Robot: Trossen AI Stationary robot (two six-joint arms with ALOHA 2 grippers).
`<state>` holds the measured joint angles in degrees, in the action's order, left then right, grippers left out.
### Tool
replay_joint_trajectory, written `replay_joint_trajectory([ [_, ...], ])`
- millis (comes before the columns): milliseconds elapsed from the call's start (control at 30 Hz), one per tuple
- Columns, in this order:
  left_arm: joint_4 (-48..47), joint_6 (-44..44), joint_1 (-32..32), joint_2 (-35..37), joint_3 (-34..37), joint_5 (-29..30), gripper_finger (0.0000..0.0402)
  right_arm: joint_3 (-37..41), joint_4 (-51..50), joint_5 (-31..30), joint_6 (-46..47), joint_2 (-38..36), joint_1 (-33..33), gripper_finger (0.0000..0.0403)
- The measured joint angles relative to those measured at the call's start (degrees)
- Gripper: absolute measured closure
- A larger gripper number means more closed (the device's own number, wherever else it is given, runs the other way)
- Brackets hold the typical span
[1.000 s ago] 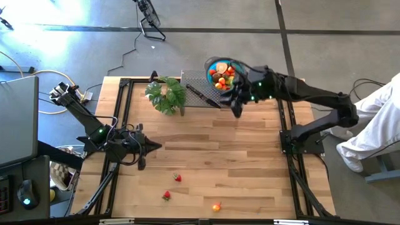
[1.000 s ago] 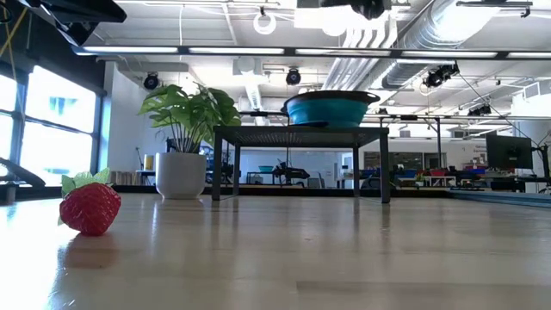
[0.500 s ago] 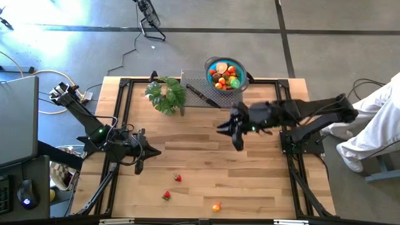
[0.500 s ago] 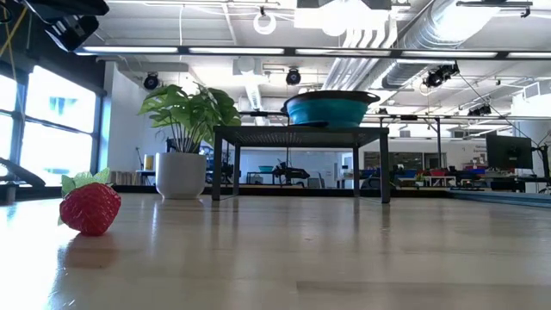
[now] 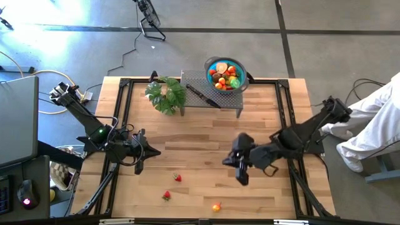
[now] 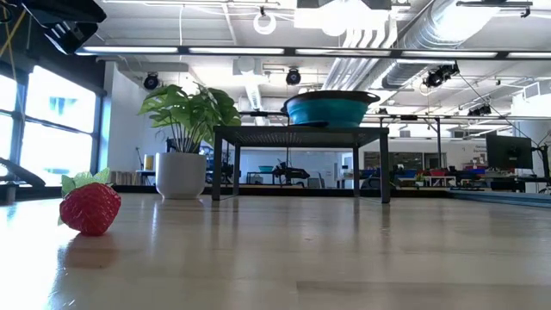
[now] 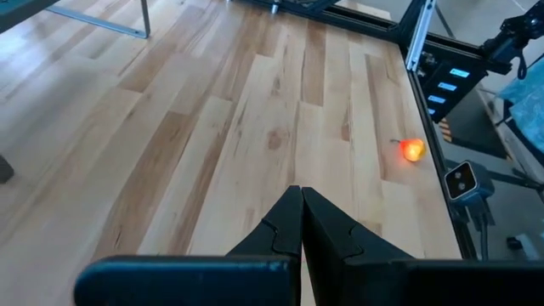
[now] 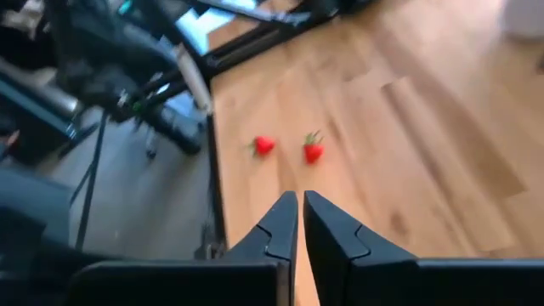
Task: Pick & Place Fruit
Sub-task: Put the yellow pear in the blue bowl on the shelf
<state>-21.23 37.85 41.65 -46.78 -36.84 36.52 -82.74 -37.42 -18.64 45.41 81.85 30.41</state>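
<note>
Two red strawberries (image 5: 178,178) (image 5: 166,195) and an orange piece (image 5: 216,207) lie on the wooden table near its front edge. A blue bowl (image 5: 225,74) holding several fruits stands on a black mesh stand (image 5: 209,94) at the back. My right gripper (image 5: 242,180) hovers shut over the table's middle right, empty, with both strawberries (image 8: 264,145) (image 8: 314,152) ahead of it. My left gripper (image 5: 149,154) waits shut at the left, empty; the orange piece (image 7: 412,150) shows beyond it. In the low view, one strawberry (image 6: 89,207) rests on the table.
A leafy potted plant (image 5: 166,95) stands left of the stand, and a black-handled knife (image 5: 200,95) lies on the stand. A person in white (image 5: 375,119) sits beyond the table's right edge. Bare wood lies between the two grippers.
My right gripper has swung away from above the blue bowl toward the table's near edge and sunk a little; it now hovers over the middle right of the table. The fruits on the table have stayed where they were.
</note>
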Motion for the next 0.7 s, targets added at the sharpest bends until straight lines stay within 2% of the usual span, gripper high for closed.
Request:
replay_joint_trajectory([
  [333,0.02,-0.71,0.0,0.0,0.0,0.04,0.0402,0.0,0.77,12.59,-0.63,3.01,1.64,0.0392],
  [567,0.02,-0.09,0.0,0.0,0.0,0.06,0.0402,0.02,0.78,14.77,-0.81,3.63,0.67,0.0392],
  [700,0.04,-0.08,0.0,0.0,0.02,0.06,0.0402,-0.02,1.25,15.94,-6.76,4.64,0.25,0.0392],
])
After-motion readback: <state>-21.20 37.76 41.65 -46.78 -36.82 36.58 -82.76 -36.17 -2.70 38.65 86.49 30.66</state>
